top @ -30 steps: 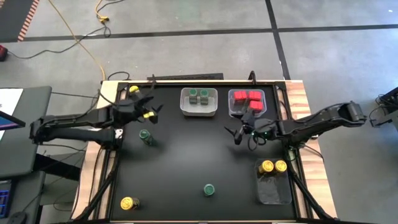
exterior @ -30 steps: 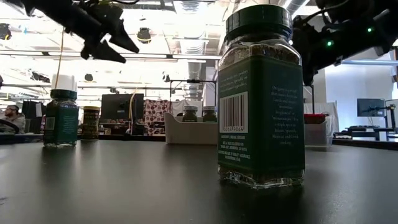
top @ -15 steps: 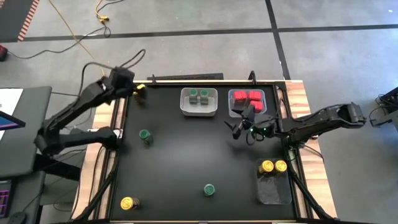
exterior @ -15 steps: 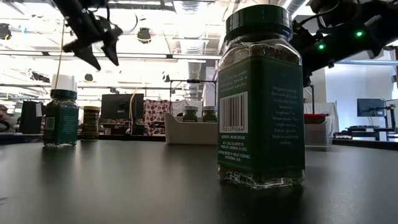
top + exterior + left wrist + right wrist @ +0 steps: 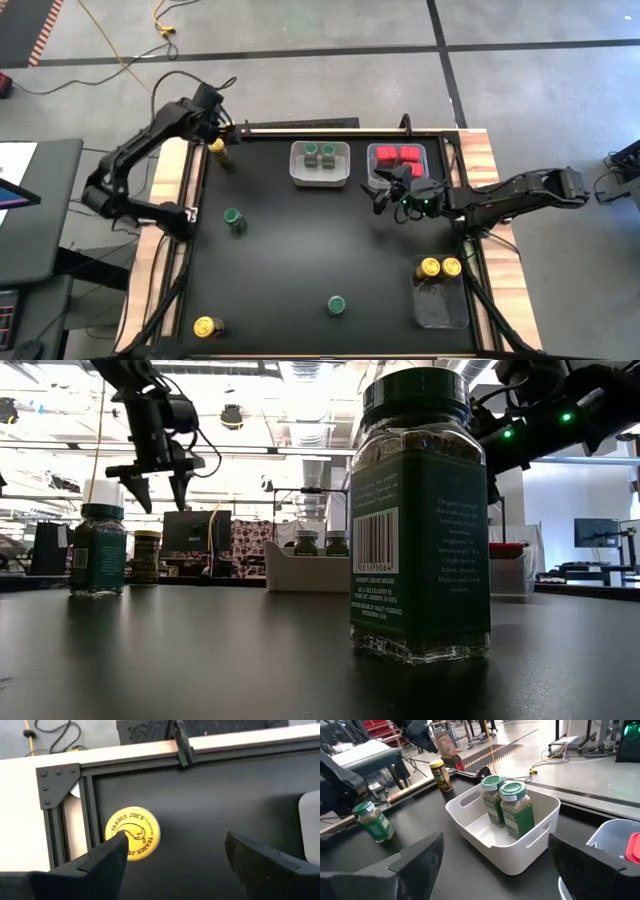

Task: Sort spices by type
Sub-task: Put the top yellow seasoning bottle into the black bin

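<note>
A yellow-lidded spice jar (image 5: 216, 148) stands at the table's far left corner. My left gripper (image 5: 160, 488) hangs open above it, fingers pointing down. In the left wrist view the yellow lid (image 5: 132, 834) lies beside one finger, apart from it. My right gripper (image 5: 383, 192) is open and holds nothing, in the air just in front of the clear bin of red boxes (image 5: 398, 160). Two green-lidded jars (image 5: 507, 807) stand in the white bin (image 5: 320, 163). More jars stand loose on the table: green ones (image 5: 233, 217) (image 5: 337, 305) and a yellow one (image 5: 206, 327).
A clear bin (image 5: 440, 295) at the near right holds two yellow-lidded jars. In the low view a green jar (image 5: 420, 510) stands close to the camera and hides much of the table's right. A raised frame (image 5: 90, 805) runs along the table's edges.
My left gripper has swung from above the table's left middle toward the far left corner and has tipped to point down over the yellow-lidded jar, staying open. My right gripper has edged slightly toward the far edge. No jar has moved.
</note>
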Available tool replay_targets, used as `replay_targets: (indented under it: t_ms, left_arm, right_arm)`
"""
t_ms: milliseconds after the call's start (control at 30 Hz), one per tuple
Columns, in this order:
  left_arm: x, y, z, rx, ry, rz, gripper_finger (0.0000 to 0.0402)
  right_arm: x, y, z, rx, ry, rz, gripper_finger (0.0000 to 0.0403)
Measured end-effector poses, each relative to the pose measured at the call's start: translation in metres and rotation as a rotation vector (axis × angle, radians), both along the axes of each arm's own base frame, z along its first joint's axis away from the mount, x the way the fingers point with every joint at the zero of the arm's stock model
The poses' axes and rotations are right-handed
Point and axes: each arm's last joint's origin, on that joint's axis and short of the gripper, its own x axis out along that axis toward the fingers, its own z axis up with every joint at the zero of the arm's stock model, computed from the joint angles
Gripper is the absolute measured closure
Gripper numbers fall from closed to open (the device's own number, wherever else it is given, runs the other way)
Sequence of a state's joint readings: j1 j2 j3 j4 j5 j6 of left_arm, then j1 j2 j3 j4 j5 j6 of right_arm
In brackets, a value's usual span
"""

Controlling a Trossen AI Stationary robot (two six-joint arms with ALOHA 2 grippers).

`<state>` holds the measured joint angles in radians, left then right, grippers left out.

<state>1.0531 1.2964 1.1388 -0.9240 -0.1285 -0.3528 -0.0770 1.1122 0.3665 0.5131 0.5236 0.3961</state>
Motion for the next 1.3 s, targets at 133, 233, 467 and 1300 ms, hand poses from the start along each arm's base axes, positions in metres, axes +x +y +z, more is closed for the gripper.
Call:
replay_targets:
  t_ms: [133,233,467,1300]
  left_arm:
    - [0.005,0.012,-0.006,-0.040,0.054,0.030,0.0087]
    - [0.008,0.020,-0.010,-0.089,0.106,0.060,0.0087]
    - [0.013,0.031,-0.022,-0.140,0.192,0.110,0.0087]
    - [0.022,0.043,-0.039,-0.189,0.323,0.207,0.0087]
  right_arm:
    - [0.000,-0.001,0.000,-0.003,0.006,-0.004,0.0017]
    - [0.000,-0.001,0.000,-0.003,0.006,-0.004,0.0017]
    - [0.000,-0.001,0.000,-0.003,0.006,-0.004,0.0017]
    - [0.000,-0.001,-0.001,-0.001,0.009,-0.003,0.0017]
